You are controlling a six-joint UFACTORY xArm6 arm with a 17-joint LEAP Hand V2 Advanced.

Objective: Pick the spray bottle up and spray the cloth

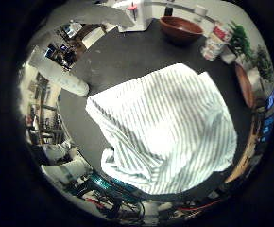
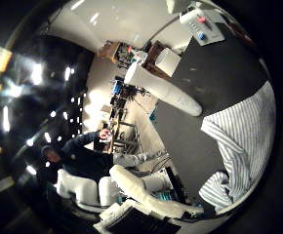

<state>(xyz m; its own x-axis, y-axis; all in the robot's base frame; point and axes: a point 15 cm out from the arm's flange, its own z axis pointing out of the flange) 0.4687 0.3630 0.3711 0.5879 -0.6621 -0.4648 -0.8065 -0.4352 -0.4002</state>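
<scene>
A dark desk (image 1: 123, 56) carries a brown bowl (image 1: 180, 28) near its far edge, with a small printed container (image 1: 214, 41) just beside the bowl and a green plant (image 1: 241, 40) next to that. A white box with a red button and a blue button (image 2: 203, 28) sits on the desk close beside the bowl. A brown curved object (image 1: 245, 85) lies at the desk's edge near the plant.
</scene>
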